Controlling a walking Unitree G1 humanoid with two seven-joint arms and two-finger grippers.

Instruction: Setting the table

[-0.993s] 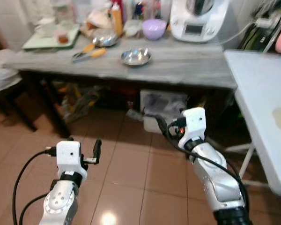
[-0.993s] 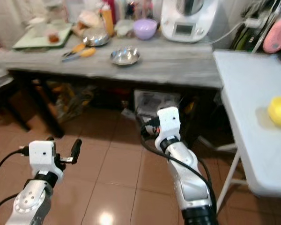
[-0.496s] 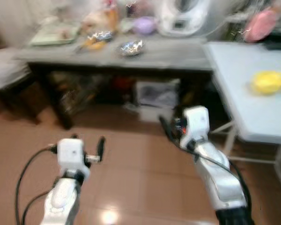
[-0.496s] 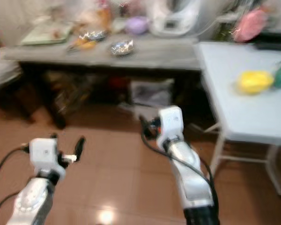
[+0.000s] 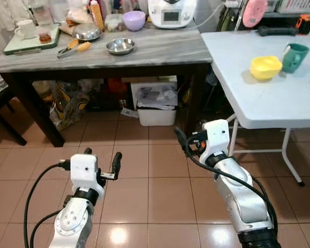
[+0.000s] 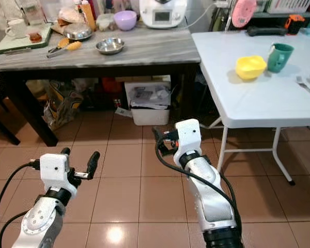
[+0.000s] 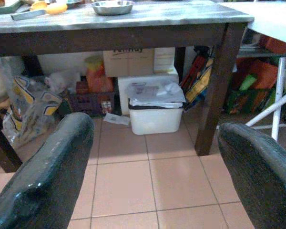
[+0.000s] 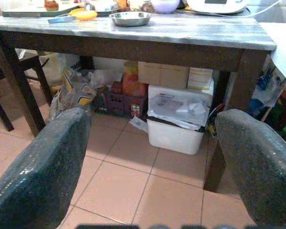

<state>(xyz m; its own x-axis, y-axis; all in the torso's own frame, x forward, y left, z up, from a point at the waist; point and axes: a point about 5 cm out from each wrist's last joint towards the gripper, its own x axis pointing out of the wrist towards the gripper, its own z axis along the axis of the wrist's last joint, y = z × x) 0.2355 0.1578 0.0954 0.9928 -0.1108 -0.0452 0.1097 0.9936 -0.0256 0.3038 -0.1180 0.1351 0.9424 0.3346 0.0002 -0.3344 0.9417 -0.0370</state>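
The yellow bowl (image 5: 265, 67) sits on the white table (image 5: 258, 98), beside the mug (image 5: 294, 56). It looks light, rigid, slick; best pinched at its rim. Left gripper (image 5: 101, 164) and right gripper (image 6: 161, 140) hang spread, empty, well short of the table.

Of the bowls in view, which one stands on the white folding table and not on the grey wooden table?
The yellow bowl, beside the green mug. The purple bowl and the shallow steel bowl stand on the grey wooden table.
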